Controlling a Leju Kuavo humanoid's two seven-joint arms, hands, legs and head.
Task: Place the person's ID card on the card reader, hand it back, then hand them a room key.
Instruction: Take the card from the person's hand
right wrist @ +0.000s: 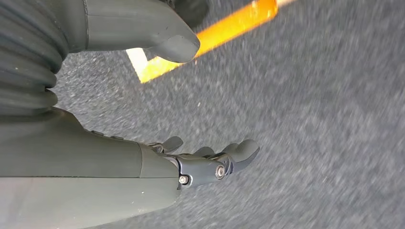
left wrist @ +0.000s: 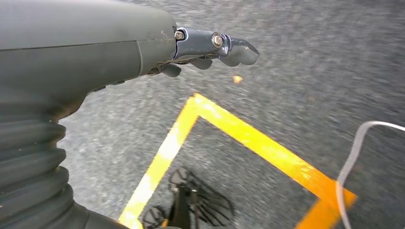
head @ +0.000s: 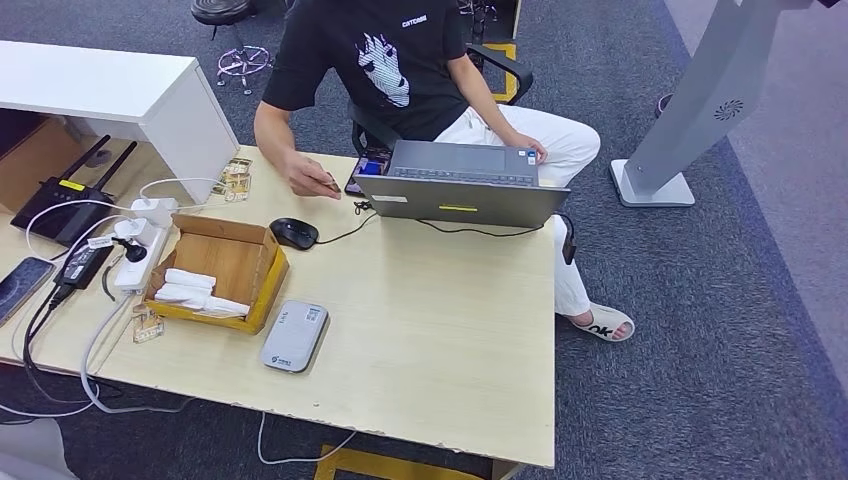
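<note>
Grey carpet surrounds a pale worktop (head: 430, 330) with a seated person behind it.
The person's hand (head: 305, 180) pinches the ID card (head: 331, 183) at the far edge, well apart from both robot hands; the grey card reader (head: 295, 336) lies near the front edge beside a cardboard box (head: 225, 262). Left hand (left wrist: 210, 50) and right hand (right wrist: 210, 160) hang over carpet, fingers loosely apart, holding nothing.

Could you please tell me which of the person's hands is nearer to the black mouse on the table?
Their right hand, just beyond the mouse. Their left hand rests at the far side of the laptop, well away from it.
</note>
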